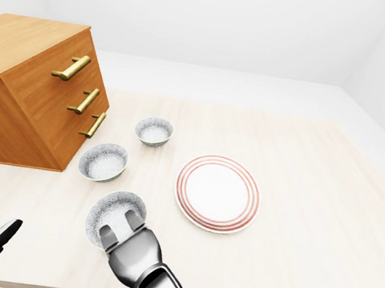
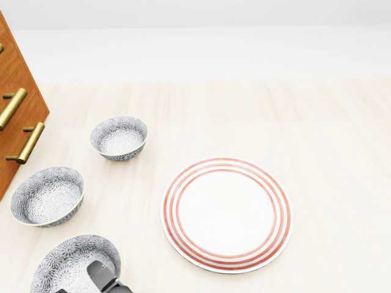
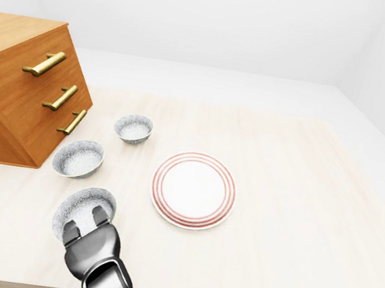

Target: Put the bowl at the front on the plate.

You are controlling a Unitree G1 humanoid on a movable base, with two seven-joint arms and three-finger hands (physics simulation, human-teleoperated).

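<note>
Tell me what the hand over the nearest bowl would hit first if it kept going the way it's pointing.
Most likely the nearest bowl itself: the right hand has its fingers over that bowl's rim, pointing up the left-eye view. Past it, the middle bowl lies roughly in line, though depth is hard to judge.

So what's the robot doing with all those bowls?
It's reaching for the nearest bowl, the one at the bottom of the left-eye view. One black robot hand has its fingers over the bowl's rim, but whether it is gripping cannot be told. The bowl sits on the table, left of the red-ringed plate, which has nothing on it. Two more bowls wait beside the wooden drawers.
</note>
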